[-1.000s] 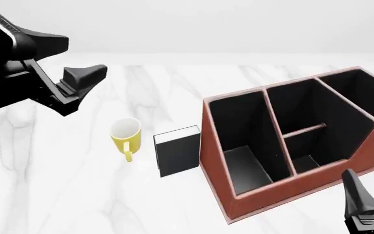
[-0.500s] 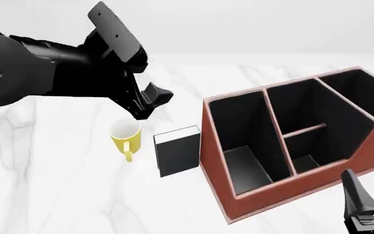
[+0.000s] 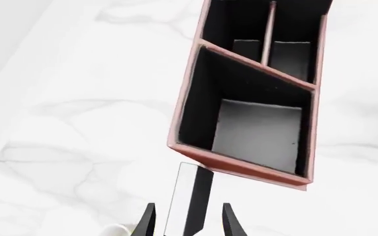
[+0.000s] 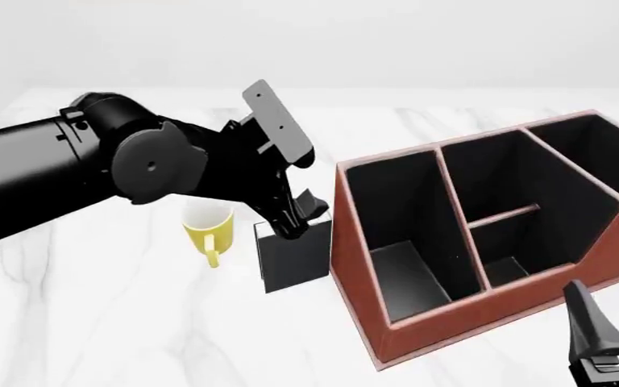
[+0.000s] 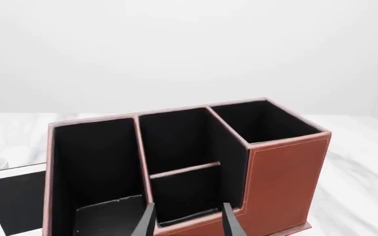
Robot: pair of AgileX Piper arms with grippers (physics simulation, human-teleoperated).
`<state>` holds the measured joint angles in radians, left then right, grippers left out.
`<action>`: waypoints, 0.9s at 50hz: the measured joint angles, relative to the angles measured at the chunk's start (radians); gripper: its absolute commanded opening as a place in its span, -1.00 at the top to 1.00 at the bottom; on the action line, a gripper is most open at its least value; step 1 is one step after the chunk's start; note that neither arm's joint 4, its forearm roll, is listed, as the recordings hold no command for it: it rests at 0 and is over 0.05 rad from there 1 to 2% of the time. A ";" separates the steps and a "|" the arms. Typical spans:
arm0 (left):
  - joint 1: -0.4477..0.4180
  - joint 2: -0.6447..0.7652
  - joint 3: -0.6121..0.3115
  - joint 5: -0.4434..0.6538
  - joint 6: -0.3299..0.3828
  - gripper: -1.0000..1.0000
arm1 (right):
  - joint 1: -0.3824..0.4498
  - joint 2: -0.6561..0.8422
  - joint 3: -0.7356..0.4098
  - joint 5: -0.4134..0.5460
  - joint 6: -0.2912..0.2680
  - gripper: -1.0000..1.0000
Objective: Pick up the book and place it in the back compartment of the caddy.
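Observation:
The black book (image 4: 294, 260) with white page edges stands on the table between the yellow mug (image 4: 209, 226) and the reddish-brown caddy (image 4: 359, 266). My left gripper (image 4: 297, 214) is open just above the book's top. In the left wrist view its fingers (image 3: 148, 220) straddle the book (image 3: 190, 187) with small gaps on both sides. The back compartment (image 4: 506, 260) is the small cell behind the caddy's low wall, also seen in the right wrist view (image 5: 183, 195). My right gripper (image 4: 616, 314) hangs open and empty outside the caddy, off its front right corner.
The mug stands close on the book's left side. The caddy's left wall sits right against the book's other side. A long cell (image 4: 401, 242) and a tall-walled cell (image 4: 595, 161) flank the middle column.
My left arm has swung from the far left across and down until its open gripper is over the book. The right arm, book, mug and caddy have not moved.

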<state>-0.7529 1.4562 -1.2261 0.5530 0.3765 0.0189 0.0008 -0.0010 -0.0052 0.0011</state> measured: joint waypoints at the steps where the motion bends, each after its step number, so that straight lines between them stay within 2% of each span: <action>1: 0.001 0.006 0.001 -0.003 0.004 -1.00 | 0.000 0.000 0.000 0.000 0.000 -1.00; 18: 0.048 0.089 -0.006 -0.063 0.074 -1.00 | 0.000 0.000 0.000 0.000 0.000 -1.00; 34: 0.026 0.144 0.037 -0.134 0.062 -1.00 | -0.003 0.000 0.000 -0.001 -0.001 -1.00; 45: 0.047 0.180 0.068 -0.180 0.067 -1.00 | -0.004 0.000 0.000 -0.001 -0.001 -1.00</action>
<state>-0.7063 1.6363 -1.1581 0.3734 0.4434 0.0154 0.0008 -0.0010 -0.0063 0.0003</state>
